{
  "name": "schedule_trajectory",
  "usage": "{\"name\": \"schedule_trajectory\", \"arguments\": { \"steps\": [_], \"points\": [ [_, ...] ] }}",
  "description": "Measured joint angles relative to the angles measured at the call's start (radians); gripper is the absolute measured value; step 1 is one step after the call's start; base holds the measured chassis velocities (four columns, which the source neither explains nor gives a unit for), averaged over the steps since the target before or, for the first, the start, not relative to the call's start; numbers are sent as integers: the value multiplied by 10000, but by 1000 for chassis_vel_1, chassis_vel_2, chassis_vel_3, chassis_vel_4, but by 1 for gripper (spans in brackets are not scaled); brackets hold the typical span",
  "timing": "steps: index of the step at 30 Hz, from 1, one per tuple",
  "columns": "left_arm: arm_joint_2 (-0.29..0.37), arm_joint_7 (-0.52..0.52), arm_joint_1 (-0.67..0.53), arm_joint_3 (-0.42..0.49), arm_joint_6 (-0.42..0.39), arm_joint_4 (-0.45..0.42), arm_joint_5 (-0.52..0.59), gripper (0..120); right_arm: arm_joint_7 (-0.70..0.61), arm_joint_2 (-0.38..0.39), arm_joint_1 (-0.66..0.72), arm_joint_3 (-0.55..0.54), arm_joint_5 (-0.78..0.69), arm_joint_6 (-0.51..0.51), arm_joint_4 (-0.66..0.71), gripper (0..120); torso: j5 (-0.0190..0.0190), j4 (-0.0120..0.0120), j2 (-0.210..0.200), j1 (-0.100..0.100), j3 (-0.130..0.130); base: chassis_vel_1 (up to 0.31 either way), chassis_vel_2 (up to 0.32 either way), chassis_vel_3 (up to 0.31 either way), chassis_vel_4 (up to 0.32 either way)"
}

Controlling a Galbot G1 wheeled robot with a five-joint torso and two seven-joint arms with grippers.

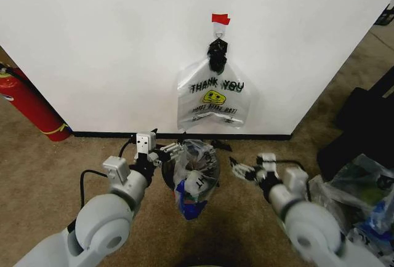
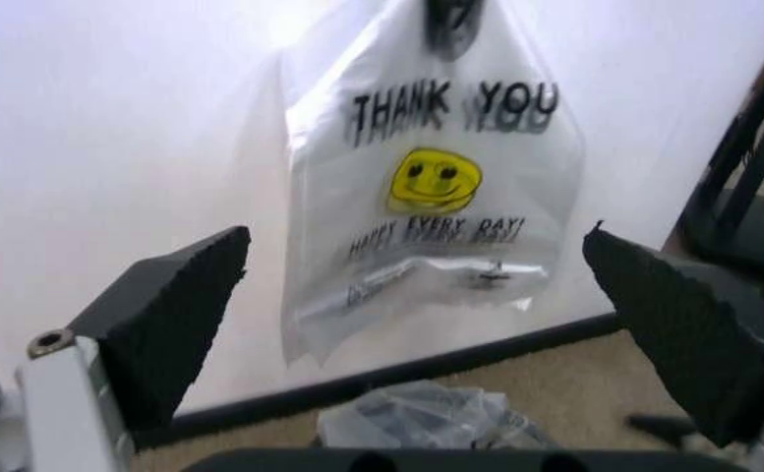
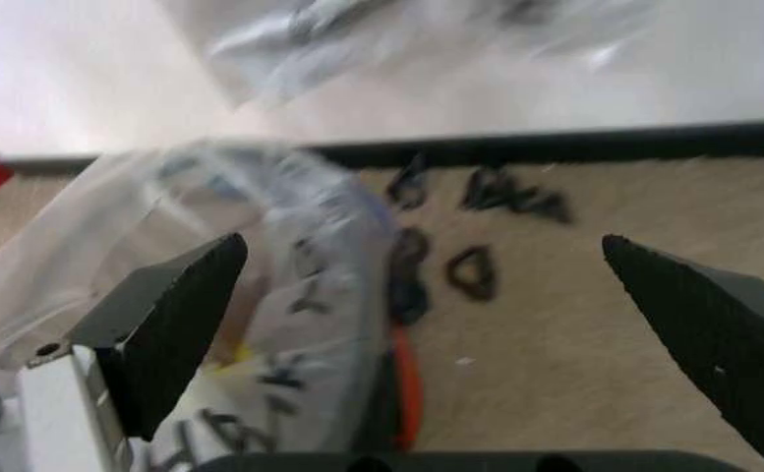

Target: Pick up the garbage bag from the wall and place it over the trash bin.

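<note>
From the head camera, the garbage bag (image 1: pixel 196 178) was draped over the trash bin (image 1: pixel 167 179), at six o'clock from the THANK YOU bag (image 1: pixel 213 98) hanging on the wall (image 1: pixel 111 45). The left gripper (image 1: pixel 171 151) sat at the bin's ten o'clock, the right gripper (image 1: pixel 239 168) at three. Left wrist camera: jaws spread wide, holding nothing, the smiley bag ahead. Right wrist camera: jaws equally wide, clear plastic beside one finger (image 3: pixel 172 329).
</note>
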State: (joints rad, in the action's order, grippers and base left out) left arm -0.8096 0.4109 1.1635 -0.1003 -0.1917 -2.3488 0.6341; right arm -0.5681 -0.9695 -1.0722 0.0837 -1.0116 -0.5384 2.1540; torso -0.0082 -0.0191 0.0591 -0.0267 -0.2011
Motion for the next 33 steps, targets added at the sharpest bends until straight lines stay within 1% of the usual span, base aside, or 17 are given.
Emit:
{"name": "schedule_trajectory", "arguments": {
  "steps": [2,3,4,5,6,7,8,9,11,12,14,16,20,22,25,30,33],
  "points": [
    [-174,-220,283,71,209,26,-569,100,-310,-414,594,-602,-149,-342,-336,100,-2,-4,1,0,1,0,0,0,0],
    [-216,-246,353,83,236,30,-642,100,-549,-568,766,-779,-260,-447,-429,100,2,-4,0,0,1,0,0,0,0],
    [-300,-276,505,98,288,48,-763,100,-1223,-854,1085,-1057,-525,-678,-592,100,3,-2,0,0,1,0,0,0,0],
    [-300,-276,505,98,288,48,-763,100,-1223,-854,1085,-1057,-525,-678,-592,100,3,-2,0,0,1,0,0,0,0],
    [-326,-278,554,101,307,57,-791,100,-1566,-988,1209,-1157,-641,-765,-667,100,-3,-1,1,0,1,0,0,0,0],
    [-367,-281,655,103,340,83,-833,100,-2177,-1221,1385,-1325,-794,-880,-811,100,-4,0,0,0,1,0,0,0,0],
    [-375,-281,676,103,347,89,-840,100,-2359,-1293,1437,-1373,-834,-919,-857,100,-2,-1,0,0,1,0,0,0,0],
    [-381,-281,728,93,374,98,-850,100,-3187,-1576,1654,-1490,-1208,-1167,-1006,100,1,-3,0,0,1,0,0,0,0],
    [-381,-280,734,90,379,99,-846,100,-3621,-1723,1772,-1510,-1539,-1287,-1073,100,0,-4,0,0,1,0,0,0,0],
    [-378,-269,722,90,384,109,-821,100,-4131,-1975,1936,-1517,-1990,-1487,-1233,100,1,-3,0,0,1,0,0,0,0],
    [-378,-269,722,90,384,109,-821,100,-4131,-1975,1936,-1517,-1990,-1487,-1233,100,1,-3,0,0,1,0,0,0,0],
    [-377,-244,698,91,386,115,-764,100,-4339,-2246,2096,-1533,-2141,-1621,-1461,100,-2,-4,1,0,1,0,0,0,0],
    [-356,-192,728,93,377,78,-661,100,-5384,-2922,2394,-1392,-3061,-1932,-1815,100,0,-1,0,0,1,0,0,0,0],
    [-354,-188,735,92,375,76,-655,100,-5488,-2960,2408,-1380,-3140,-1943,-1844,100,1,0,0,1,1,0,0,0,0],
    [-367,-162,769,91,366,76,-619,100,-6028,-3178,2493,-1307,-3651,-1965,-2099,99,1,-3,0,0,1,0,0,0,0],
    [-435,-146,804,140,351,89,-600,100,-6133,-3362,2533,-1303,-3711,-1966,-2490,93,1,-2,0,0,1,0,0,0,0],
    [-474,-111,846,149,348,91,-595,100,-6121,-3409,2544,-1324,-3712,-1967,-2787,83,1,-3,0,1,1,0,0,0,0]
  ]
}}
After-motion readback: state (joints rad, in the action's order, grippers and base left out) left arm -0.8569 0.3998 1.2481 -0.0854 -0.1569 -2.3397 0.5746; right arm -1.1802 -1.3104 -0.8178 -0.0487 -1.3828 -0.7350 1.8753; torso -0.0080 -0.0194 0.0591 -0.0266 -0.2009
